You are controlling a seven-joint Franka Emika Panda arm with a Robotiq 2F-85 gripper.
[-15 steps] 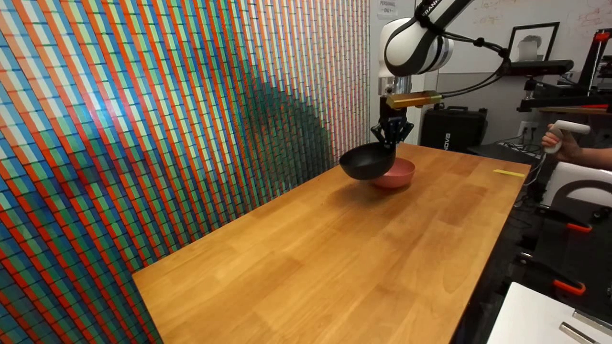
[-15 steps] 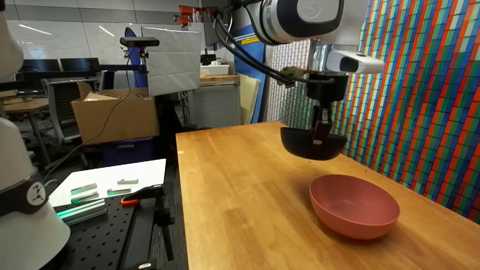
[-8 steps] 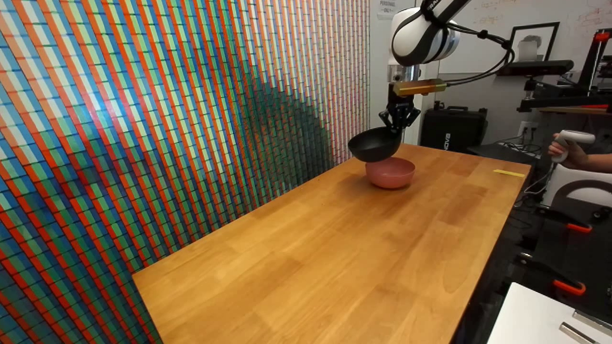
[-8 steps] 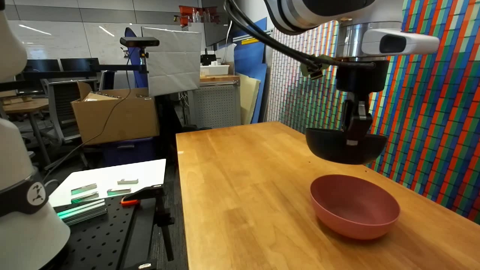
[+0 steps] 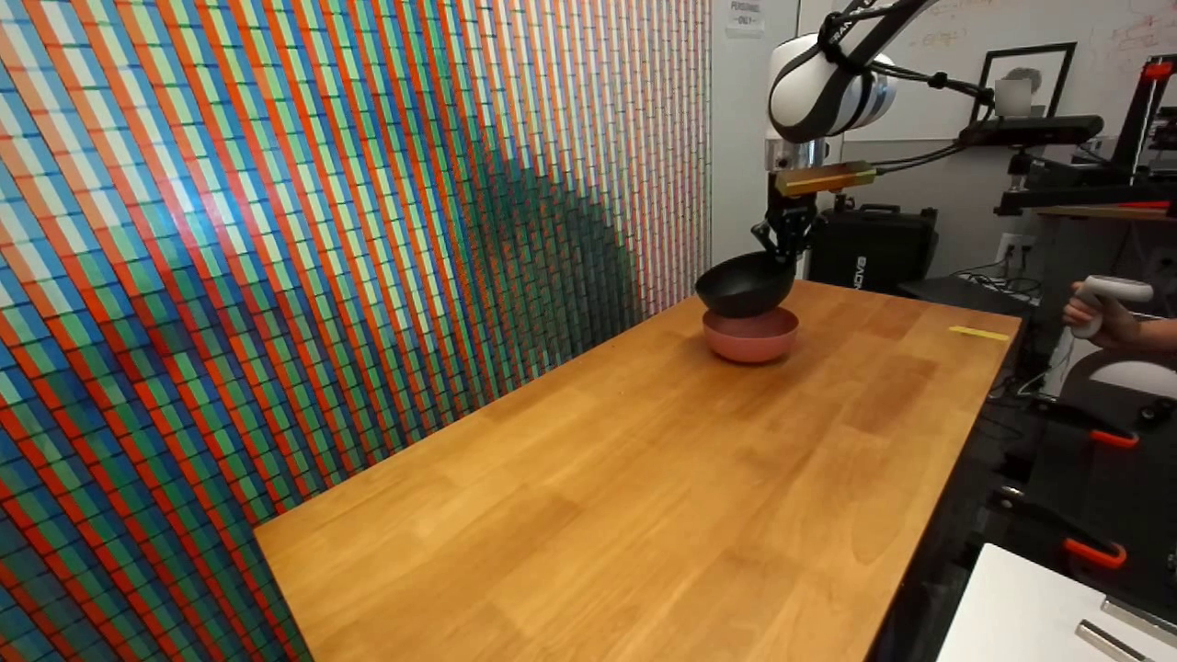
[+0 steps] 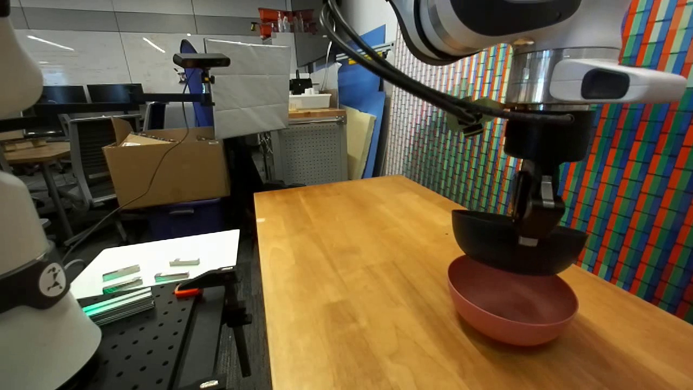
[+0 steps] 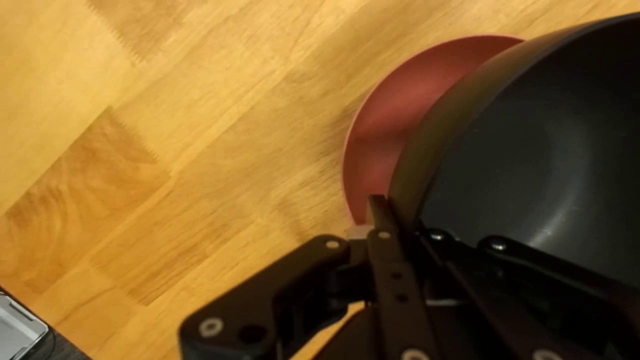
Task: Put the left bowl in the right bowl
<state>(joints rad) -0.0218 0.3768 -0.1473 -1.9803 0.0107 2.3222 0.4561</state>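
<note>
Looks like a robotics lab, partly office-like, judging by a robot arm (image 5: 814,99), mounted camera (image 6: 201,60), handheld controller (image 5: 1119,290), perforated black plate (image 6: 142,342), scribbled whiteboard (image 5: 931,57), monitors (image 6: 114,93), desk chair (image 6: 86,154) and a "PERSONNEL ONLY" sign (image 5: 746,17).

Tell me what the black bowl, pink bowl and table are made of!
The black bowl looks like plastic or coated metal: smooth, with a soft shine inside. The pink bowl could be plastic or ceramic: matte, with no sharp glints. The table looks wooden, maybe varnished: grain and joined strips show.

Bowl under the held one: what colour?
Reddish-pink, inside and out; the lower bowl shows best in an exterior view.
</note>
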